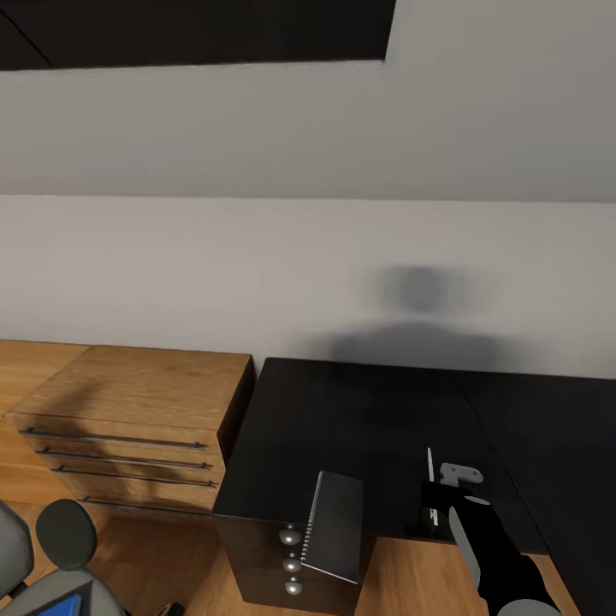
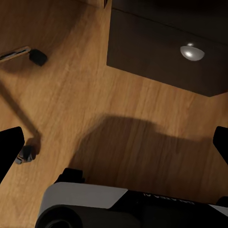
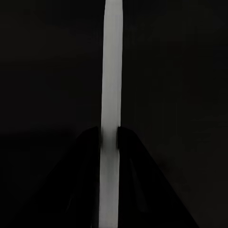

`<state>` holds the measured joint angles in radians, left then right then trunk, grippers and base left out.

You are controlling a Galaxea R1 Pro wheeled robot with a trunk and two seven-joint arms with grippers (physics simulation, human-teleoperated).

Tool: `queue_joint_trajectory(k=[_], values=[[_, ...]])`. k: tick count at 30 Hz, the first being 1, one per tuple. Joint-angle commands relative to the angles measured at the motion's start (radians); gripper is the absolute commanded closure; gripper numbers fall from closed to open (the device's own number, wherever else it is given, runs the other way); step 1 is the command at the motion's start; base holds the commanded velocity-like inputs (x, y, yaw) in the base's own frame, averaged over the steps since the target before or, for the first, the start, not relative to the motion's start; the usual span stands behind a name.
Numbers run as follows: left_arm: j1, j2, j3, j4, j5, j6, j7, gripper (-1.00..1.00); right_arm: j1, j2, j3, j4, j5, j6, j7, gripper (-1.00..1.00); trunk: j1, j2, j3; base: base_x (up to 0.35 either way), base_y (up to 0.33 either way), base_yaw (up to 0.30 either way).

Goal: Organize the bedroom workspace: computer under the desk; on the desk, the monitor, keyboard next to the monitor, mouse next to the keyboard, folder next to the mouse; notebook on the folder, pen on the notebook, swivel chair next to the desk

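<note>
At about eight o'clock in the head view, the swivel chair (image 1: 47, 560) shows a grey padded back and a black armrest, with a corner of the blue folder (image 1: 73, 606) lying on its seat. Just behind it stands a light wooden dresser (image 1: 128, 419) with long bar handles, set against the pale wall (image 1: 257, 274) and touching the left end of the counter (image 1: 359, 419). The counter is glossy black, its drawer unit with round silver knobs (image 1: 291, 563) facing the wooden floor (image 1: 162, 556) at six o'clock. The notebook (image 1: 335, 526) lies at the front edge of the counter over that drawer unit, its wire spiral along its left side and its near end overhanging the edge. At five o'clock, the right gripper (image 1: 435, 496) hangs over the counter's front edge, and its fingers (image 3: 90, 156) are clenched on the pen (image 1: 429, 466), which stands as a thin pale stick pointing toward twelve o'clock; the right wrist view has the dark fingers pressed on either side of the pen against the black top. In the left wrist view, the left gripper (image 2: 114, 147) hovers over the floor near the drawer unit and a chair castor (image 2: 37, 57), its fingers spread wide and holding nothing.
</note>
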<state>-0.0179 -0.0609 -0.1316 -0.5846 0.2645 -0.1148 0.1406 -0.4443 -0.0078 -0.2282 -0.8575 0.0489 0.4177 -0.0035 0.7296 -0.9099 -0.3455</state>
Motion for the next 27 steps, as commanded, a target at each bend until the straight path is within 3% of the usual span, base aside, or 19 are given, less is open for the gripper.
queue_joint_trajectory(k=[1, 15, 27], values=[[-0.001, 0.001, -0.008, 0.0, 0.01, -0.005, 0.008, -1.0, -0.001, 0.0, 0.0, -0.002, 0.003, 0.006, 0.0, 1.0, 0.004, -0.008, -0.004, 0.0, 0.0, 0.0], [-0.001, 0.001, -0.008, 0.0, 0.01, -0.004, 0.008, -1.0, -0.001, 0.0, 0.0, -0.002, 0.003, 0.006, 0.0, 1.0, 0.058, -0.106, -0.048, 0.0, 0.0, 0.0], [-0.001, 0.001, -0.008, 0.0, 0.01, -0.004, 0.008, -1.0, -0.001, 0.0, 0.0, -0.002, 0.003, 0.006, 0.0, 1.0, 0.058, -0.106, -0.048, 0.0, 0.0, 0.0]])
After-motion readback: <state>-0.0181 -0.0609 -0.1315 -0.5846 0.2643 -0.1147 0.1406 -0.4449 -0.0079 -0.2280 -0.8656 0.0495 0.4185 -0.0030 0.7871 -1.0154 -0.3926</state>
